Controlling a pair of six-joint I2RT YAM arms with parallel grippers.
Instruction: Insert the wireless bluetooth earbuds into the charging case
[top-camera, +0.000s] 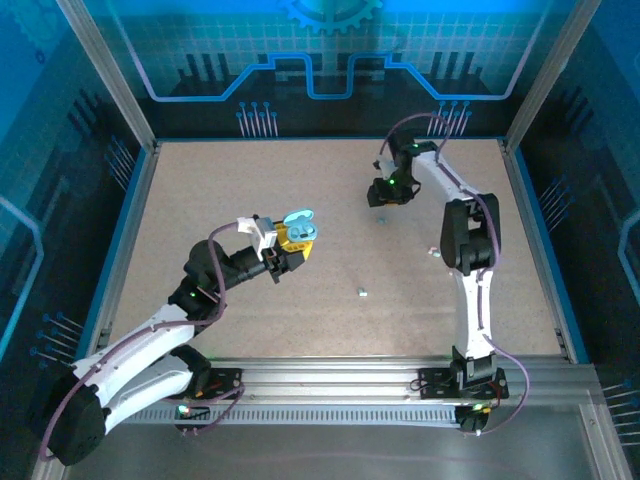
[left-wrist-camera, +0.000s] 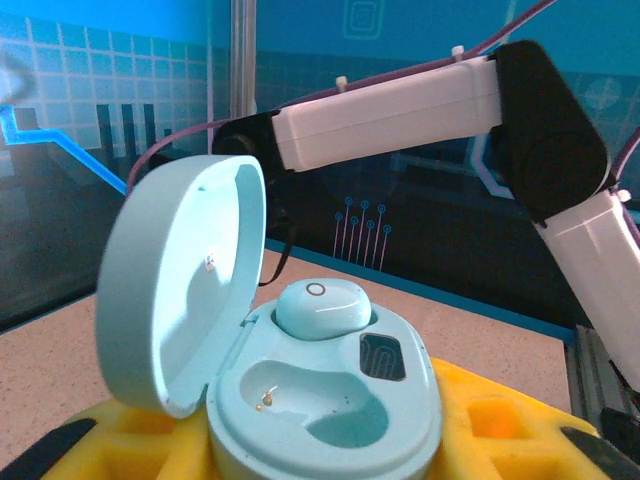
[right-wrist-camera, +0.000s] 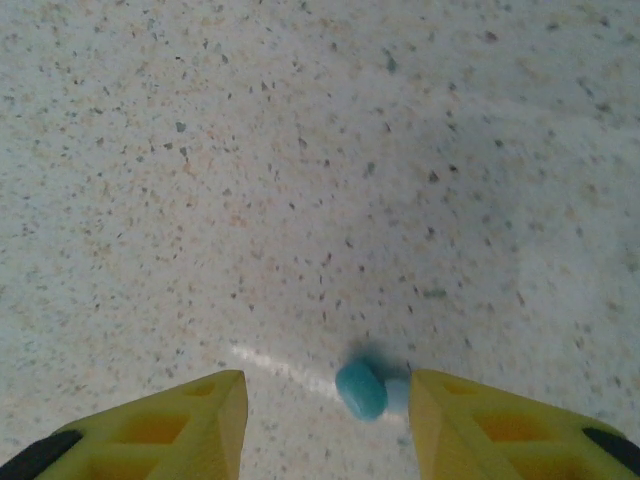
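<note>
Partly cropped charging case (left-wrist-camera: 415, 405), earbud (right-wrist-camera: 362, 388) blurry

Lighting: cool blue cast; speckled beige bench (top-camera: 300, 180) evenly bright, faint soft shadows beneath the arms. Left wrist view: glossy pale-blue oval charging case (left-wrist-camera: 330, 400) crisp, gentle sheen on its lid, backdrop slightly soft. Right wrist view: hazy, pale streak of glare beside the small teal earbud (right-wrist-camera: 361, 388), dim shadow around it
</note>
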